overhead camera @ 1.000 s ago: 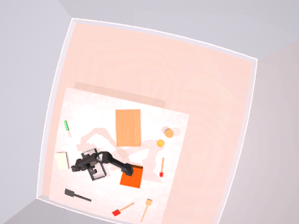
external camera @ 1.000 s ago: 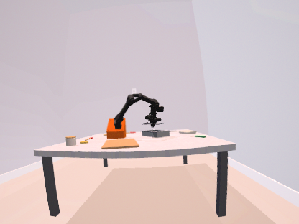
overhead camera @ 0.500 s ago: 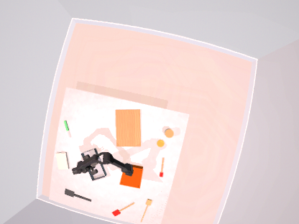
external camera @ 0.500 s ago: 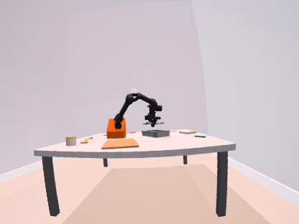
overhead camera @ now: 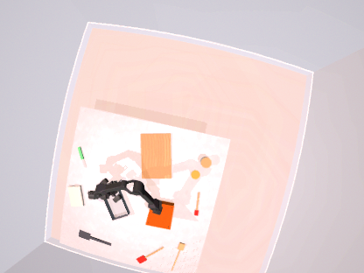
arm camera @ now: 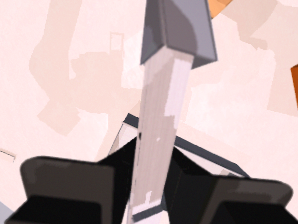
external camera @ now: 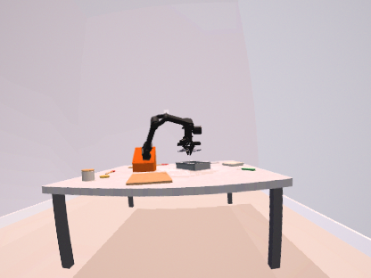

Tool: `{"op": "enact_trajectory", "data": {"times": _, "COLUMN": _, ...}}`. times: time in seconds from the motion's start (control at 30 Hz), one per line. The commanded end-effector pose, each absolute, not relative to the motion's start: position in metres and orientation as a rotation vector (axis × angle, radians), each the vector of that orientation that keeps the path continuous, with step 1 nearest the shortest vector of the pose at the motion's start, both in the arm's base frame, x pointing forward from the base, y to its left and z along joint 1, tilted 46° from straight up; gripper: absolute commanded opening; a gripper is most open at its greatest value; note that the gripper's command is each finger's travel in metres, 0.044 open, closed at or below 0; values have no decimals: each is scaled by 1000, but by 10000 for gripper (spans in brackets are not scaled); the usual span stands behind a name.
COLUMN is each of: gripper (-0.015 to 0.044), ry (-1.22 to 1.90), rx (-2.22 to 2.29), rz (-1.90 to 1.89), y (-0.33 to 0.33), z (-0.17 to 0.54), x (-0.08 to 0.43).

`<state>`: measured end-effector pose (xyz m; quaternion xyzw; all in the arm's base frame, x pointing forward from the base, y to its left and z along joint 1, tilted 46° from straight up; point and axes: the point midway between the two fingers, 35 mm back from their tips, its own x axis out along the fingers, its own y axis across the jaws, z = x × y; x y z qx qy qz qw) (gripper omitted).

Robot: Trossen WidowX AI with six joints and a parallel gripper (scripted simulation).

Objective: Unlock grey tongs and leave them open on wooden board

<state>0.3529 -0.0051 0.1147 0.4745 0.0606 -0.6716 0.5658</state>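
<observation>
"What's nearest in the wrist view?"

"The gripper [overhead camera: 115, 195] [external camera: 189, 152] [arm camera: 150, 140], closed on the tongs [external camera: 196, 151] [arm camera: 160, 105]. One end, a grey block, reaches out ahead."

"And below?"

"The tin [overhead camera: 117, 217] [external camera: 193, 166] [arm camera: 212, 156]. The tongs hang above it, apart from it, roughly level by the outside view."

"So the pick-up's done?"

"Looks it. Unlocked, I can't tell. They aren't tips down, so I'd guess that turn and squeeze are left."

"Farther off?"

"The board [overhead camera: 156, 156] [external camera: 149, 178], with no tongs on it. Laying them there, open, is left too."
</observation>
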Motion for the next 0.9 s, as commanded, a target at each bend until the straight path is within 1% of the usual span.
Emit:
{"op": "enact_trajectory", "data": {"times": 0.0, "gripper": -150, "ry": 194, "rx": 1063, "rz": -1552, "y": -20, "z": 144, "x": 348}}
{"op": "enact_trajectory", "data": {"times": 0.47, "gripper": -150, "ry": 359, "rx": 855, "rz": -1487, "y": -74, "z": 231, "x": 307}}
{"op": "enact_trajectory", "data": {"times": 0.7, "gripper": -150, "ry": 373, "rx": 842, "rz": -1483, "y": -79, "z": 236, "x": 303}}
{"op": "enact_trajectory", "data": {"times": 0.87, "gripper": -150, "ry": 417, "rx": 826, "rz": -1476, "y": -96, "z": 245, "x": 293}}
